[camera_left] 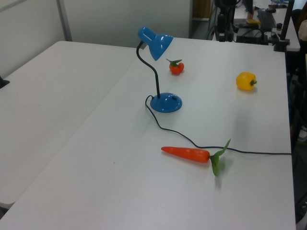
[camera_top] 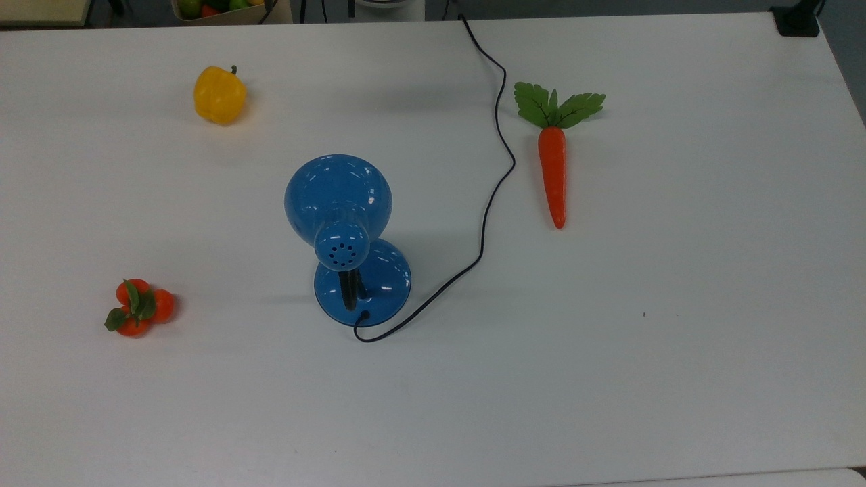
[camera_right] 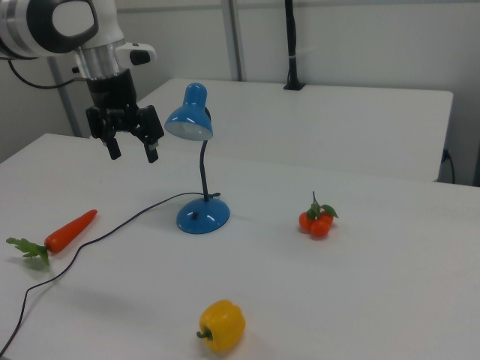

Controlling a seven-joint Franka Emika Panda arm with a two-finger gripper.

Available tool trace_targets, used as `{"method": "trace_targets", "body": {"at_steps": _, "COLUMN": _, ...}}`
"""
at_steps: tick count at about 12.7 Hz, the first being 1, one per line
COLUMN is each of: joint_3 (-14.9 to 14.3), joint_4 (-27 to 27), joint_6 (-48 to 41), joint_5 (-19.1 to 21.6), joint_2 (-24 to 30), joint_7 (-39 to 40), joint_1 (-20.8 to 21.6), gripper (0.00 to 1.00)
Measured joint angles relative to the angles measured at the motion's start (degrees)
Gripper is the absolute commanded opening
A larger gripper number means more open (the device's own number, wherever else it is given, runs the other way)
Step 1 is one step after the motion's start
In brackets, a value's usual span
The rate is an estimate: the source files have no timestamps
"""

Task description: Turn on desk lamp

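Hand (camera_right: 133, 150), fingers spread wide and holding nothing, is hovering high to the right view's left of the desk lamp (camera_right: 196, 161); its base is lying below and rightward.

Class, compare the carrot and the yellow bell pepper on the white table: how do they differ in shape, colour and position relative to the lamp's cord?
The carrot is long, tapered and orange with green leaves; the yellow bell pepper is short and blocky with a small dark stem. In the top view, the carrot lies just right of the lamp's cord, while the pepper sits far to the top view's left of it. Both rest on the table, untouched.
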State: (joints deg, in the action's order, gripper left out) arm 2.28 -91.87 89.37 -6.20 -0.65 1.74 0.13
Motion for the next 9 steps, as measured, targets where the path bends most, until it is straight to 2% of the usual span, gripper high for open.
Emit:
{"method": "trace_targets", "body": {"at_steps": 6, "joint_3": 0.0, "joint_4": 0.0, "joint_6": 0.0, "joint_5": 0.0, "joint_2": 0.0, "joint_7": 0.0, "joint_1": 0.0, "gripper": 1.0}}
{"method": "trace_targets", "body": {"at_steps": 8, "joint_3": 0.0, "joint_4": 0.0, "joint_6": 0.0, "joint_5": 0.0, "joint_2": -0.1, "joint_7": 0.0, "joint_1": 0.1, "gripper": 0.8}}
{"method": "trace_targets", "body": {"at_steps": 9, "joint_3": 0.0, "joint_4": 0.0, "joint_6": 0.0, "joint_5": 0.0, "joint_2": -0.1, "joint_7": 0.0, "joint_1": 0.1, "gripper": 0.53}}
